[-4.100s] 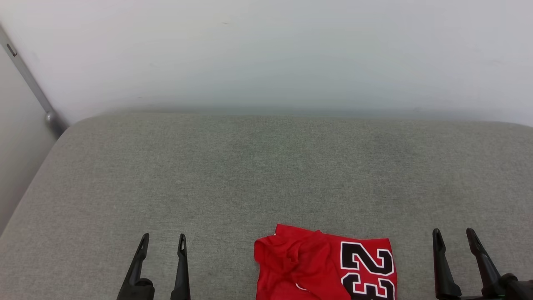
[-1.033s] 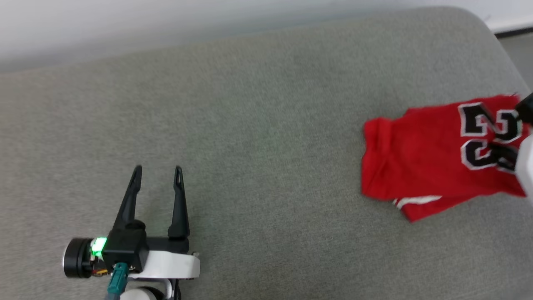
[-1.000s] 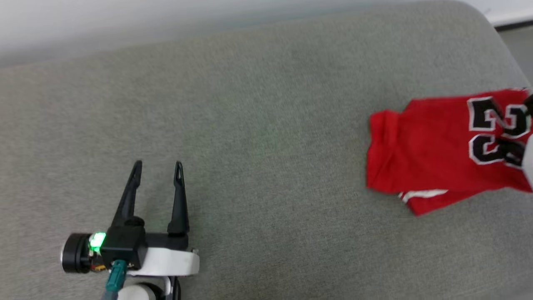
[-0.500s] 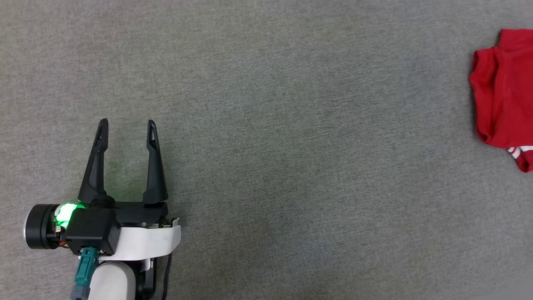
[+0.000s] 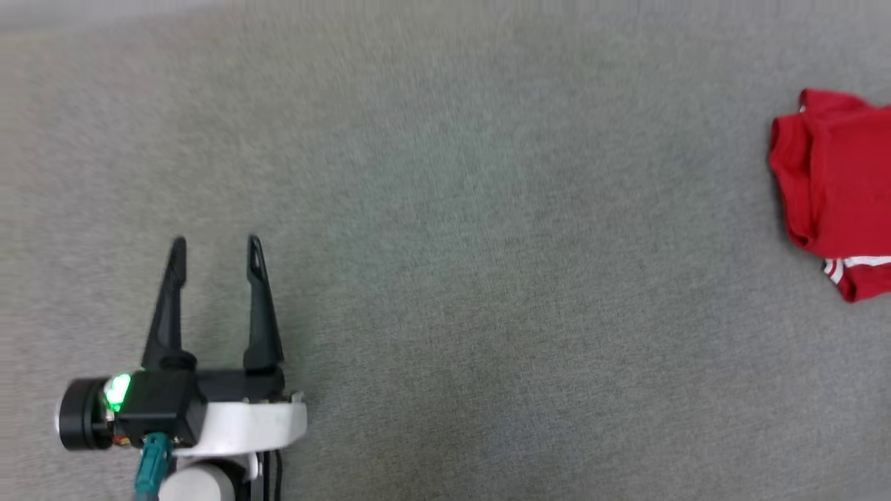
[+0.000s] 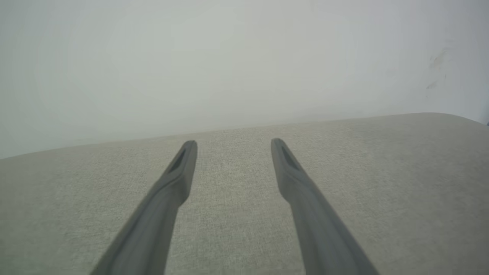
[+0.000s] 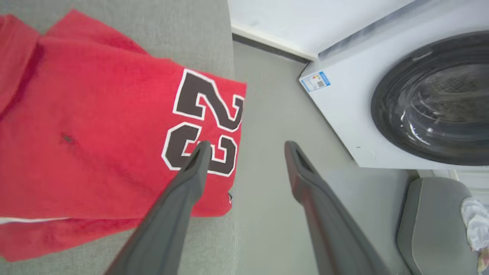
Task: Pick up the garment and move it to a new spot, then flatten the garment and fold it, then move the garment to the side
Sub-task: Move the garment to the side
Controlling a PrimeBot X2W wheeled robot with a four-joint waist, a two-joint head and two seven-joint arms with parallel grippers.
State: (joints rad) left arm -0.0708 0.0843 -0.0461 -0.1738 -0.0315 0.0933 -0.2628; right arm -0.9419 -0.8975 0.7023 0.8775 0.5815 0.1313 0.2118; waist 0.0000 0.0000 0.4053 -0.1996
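Observation:
The garment [image 5: 839, 198], a folded red jersey with a white-striped sleeve edge, lies at the right edge of the grey cushion in the head view. In the right wrist view the garment [image 7: 95, 126] shows its black "23" print and hangs slightly over the cushion's side. My right gripper [image 7: 246, 149] hovers above that edge, open, with nothing between its fingers; one finger is over the print, the other over the floor. My left gripper [image 5: 217, 250] stands open and empty at the lower left, far from the garment. In its own wrist view the left gripper [image 6: 233, 147] points at the wall.
The grey cushion [image 5: 473, 264] spreads wide between the left gripper and the garment. Past the cushion's right side are grey floor [image 7: 267, 126], a white washing machine [image 7: 389, 91] with a dark round door, and a grey seat [image 7: 431, 225] holding pale cloth.
The right gripper has let go of the garment, which now lies on the cushion's right edge. The head camera has shifted, so the whole picture moved. The left gripper stays open.

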